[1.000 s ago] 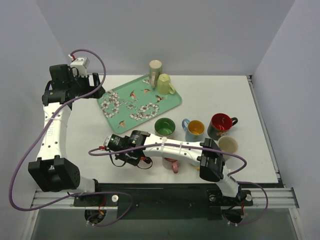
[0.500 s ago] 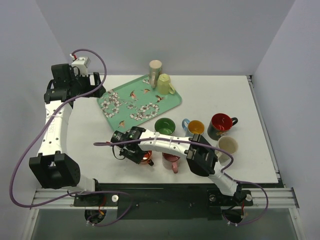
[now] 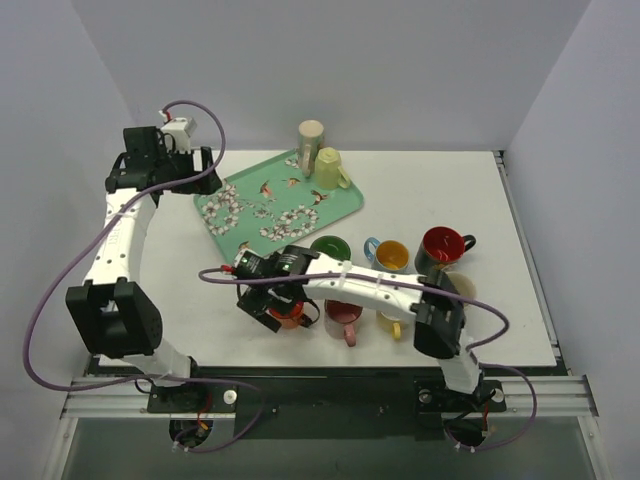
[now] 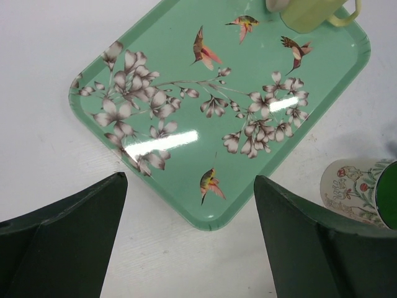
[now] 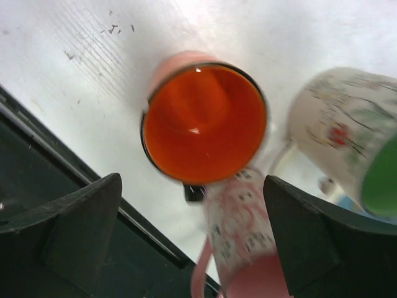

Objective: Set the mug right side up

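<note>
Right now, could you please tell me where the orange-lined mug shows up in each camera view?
Top external: orange-lined mug, low, just left of centre.
Left wrist: not in it.
Right wrist: orange-lined mug, centre, mouth towards the camera.
Shared landmark: green-lined floral mug, in all three views.

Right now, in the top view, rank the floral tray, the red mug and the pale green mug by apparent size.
1. floral tray, by far the largest.
2. red mug.
3. pale green mug, only slightly smaller-looking; it sits farther back, so this is unsure.
</note>
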Motion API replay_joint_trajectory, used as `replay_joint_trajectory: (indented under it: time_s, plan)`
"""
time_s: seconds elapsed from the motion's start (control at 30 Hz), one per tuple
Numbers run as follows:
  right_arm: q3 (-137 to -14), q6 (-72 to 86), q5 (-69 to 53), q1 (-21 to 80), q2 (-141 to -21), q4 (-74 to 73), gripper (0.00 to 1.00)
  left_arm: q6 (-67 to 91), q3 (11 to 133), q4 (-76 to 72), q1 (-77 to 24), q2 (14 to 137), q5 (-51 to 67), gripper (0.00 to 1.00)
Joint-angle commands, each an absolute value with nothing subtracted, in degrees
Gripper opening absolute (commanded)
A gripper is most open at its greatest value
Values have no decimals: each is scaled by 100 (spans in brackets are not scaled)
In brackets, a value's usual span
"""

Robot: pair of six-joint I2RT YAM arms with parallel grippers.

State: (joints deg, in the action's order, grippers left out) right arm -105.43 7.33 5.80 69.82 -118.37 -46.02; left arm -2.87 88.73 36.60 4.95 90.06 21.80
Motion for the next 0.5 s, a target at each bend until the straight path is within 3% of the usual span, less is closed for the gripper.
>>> replay_joint_trajectory:
  time_s: [0.0, 0.3, 0.47]
  plan:
    - [-9908, 905, 1283, 6996, -10188, -4325, 94, -430, 9395, 3463, 46, 9360, 1830, 94]
    - [-7832, 1493, 2240, 6172, -7474, -3358, 95, -545, 10449, 3252, -1124, 10676, 1037, 95]
    - [-6709, 1801, 2812, 5495, -6243, -3138, 96, -597, 11677, 3252, -1765, 11923, 555, 95]
